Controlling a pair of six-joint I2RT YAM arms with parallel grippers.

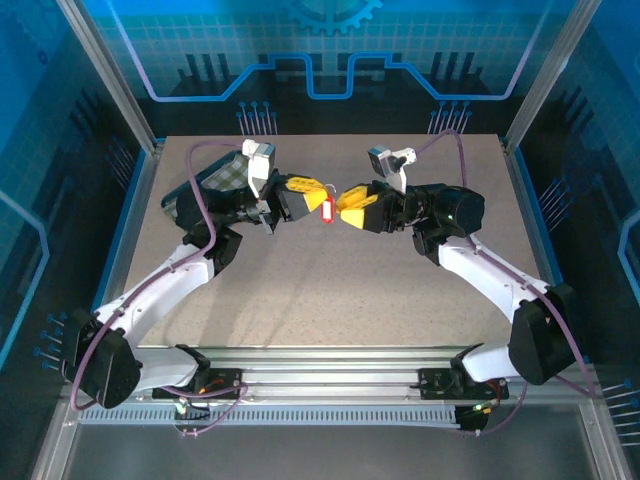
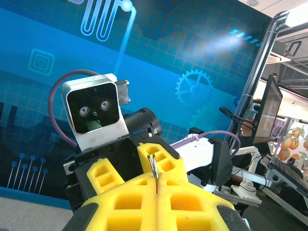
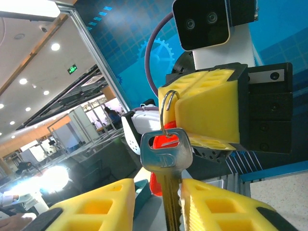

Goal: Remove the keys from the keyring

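Above the bench [image 1: 330,290], the keyring [image 1: 326,209] is gripped by the closed left fingers [image 2: 130,192], and its silver key [image 3: 166,154] is between the part-open right fingers [image 3: 211,207].

My beige speckled table [image 1: 330,290] sits inside an aluminium frame [image 1: 108,75]. Behind the table rises a blue wall [image 1: 330,40] printed with circuit lines and a gear. Past the table's right side stands a monitor [image 2: 270,110]; past its left, round ceiling lights [image 3: 55,46] glow.

A grey-checked object [image 1: 218,176], perhaps a cloth roll, lies on the beige table [image 1: 330,290].
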